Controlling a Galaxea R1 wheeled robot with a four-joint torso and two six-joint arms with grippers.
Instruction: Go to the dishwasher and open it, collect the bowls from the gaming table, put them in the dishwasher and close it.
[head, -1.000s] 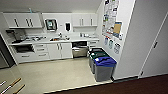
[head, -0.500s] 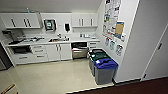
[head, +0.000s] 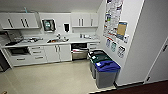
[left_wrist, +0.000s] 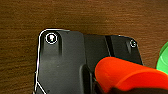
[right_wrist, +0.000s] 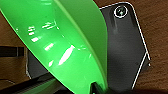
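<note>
The dishwasher (head: 79, 53) sits under the counter at the far wall, with a dark opening above its grey steel front. A bright green bowl (right_wrist: 65, 42) hangs tilted over the dark table with my right gripper (right_wrist: 96, 87) shut on its rim. An orange bowl (left_wrist: 130, 75) is held close to the left wrist camera by my left gripper (left_wrist: 105, 88). A sliver of the green bowl (left_wrist: 163, 60) shows beside it. The gaming table is in view under the bowls.
Three bins stand along the right wall, the nearest grey with a blue lid (head: 107, 72). White cabinets (head: 50, 53) and a counter with a sink (head: 57, 40) run along the back. Pale floor (head: 55, 77) lies between me and the kitchen; a door (head: 160, 67) is at the right.
The whole head view has shifted a little: the camera has come slightly closer to the kitchen and the bins look larger.
</note>
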